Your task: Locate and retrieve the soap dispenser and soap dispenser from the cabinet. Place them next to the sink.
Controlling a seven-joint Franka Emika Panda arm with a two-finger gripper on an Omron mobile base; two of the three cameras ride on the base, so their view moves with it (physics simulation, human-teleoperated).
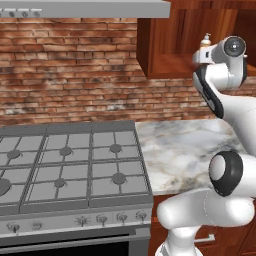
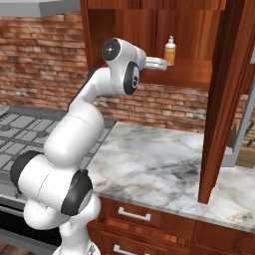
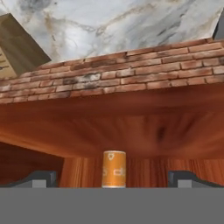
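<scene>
risk first, operator: in the left base view your arm's upper joints cover most of the orange soap dispenser [image 1: 205, 42], so you see little more than its white pump poking above the wrist. push on blind from there and i judge you could nudge the bottle deeper into the cabinet [image 1: 165, 40] or tip it on the shelf. left of the cabinet runs the brick wall [image 1: 70, 70]; below it the marble table [image 1: 182, 150] lies beside the gas stove [image 1: 70, 170].

right base view shows it better. the pincer [image 2: 160, 63] stands at shelf height just left of the orange soap dispenser [image 2: 170, 51], which is upright on the shelf of the cabinet [image 2: 199, 74]. whether they touch you cannot tell from here. a tall wooden panel [image 2: 224, 99] on the cabinet's right drops to the table [image 2: 164, 164]; swing out wide with a bottle and the arm could strike it. no grey bottle and no sink can be made out, so the second fetch may need a search.

hand view is rolled upside down: the table [image 3: 122, 22] is at the top and the shelf underside spreads below the bricks. the orange soap dispenser [image 3: 114, 169] sits midway between the two dark fingertips [image 3: 41, 178], which are spread wide and pinch nothing. close too early and you would catch only its edge, likely toppling it.
</scene>
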